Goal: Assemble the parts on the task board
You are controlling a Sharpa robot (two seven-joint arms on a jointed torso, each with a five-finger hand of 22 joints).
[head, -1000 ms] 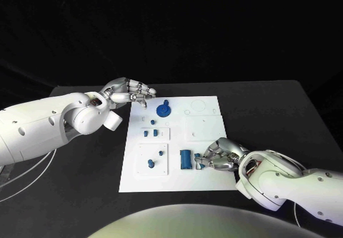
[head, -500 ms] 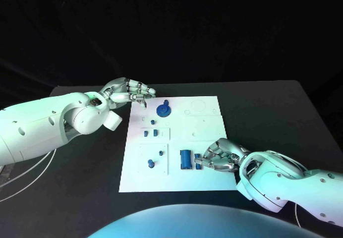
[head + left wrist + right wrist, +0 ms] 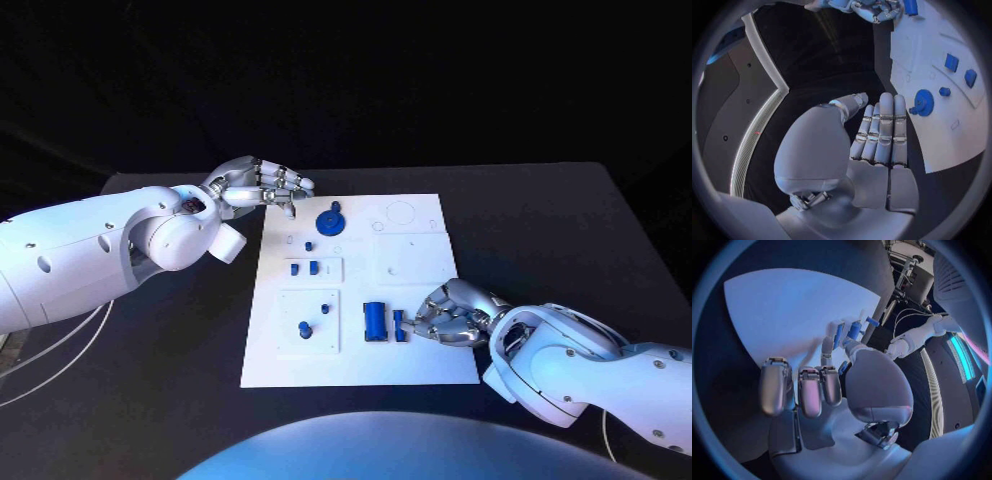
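Observation:
The white task board (image 3: 418, 350) lies mid-table. My right hand (image 3: 456, 318) rests at its near right side, fingers curled. Thumb and a finger are close beside a small blue part (image 3: 400, 326), which shows as a blue sliver (image 3: 844, 368) by the thumb in the right wrist view. Just left of it lies a larger blue block (image 3: 375, 320) (image 3: 838, 333). My left hand (image 3: 268, 187) (image 3: 877, 131) hovers off the board's far left corner, fingers straight and holding nothing. A round blue part (image 3: 332, 220) (image 3: 924, 102) sits close to its fingertips.
Small blue parts stand in the left-hand plates: two (image 3: 304, 267) mid-board and two (image 3: 313, 319) nearer me. The board's right plates (image 3: 411, 258) are bare white. Black table (image 3: 562, 230) surrounds the board.
My right hand has drawn slightly to the right. The left hand and the parts on the board have stayed where they were.

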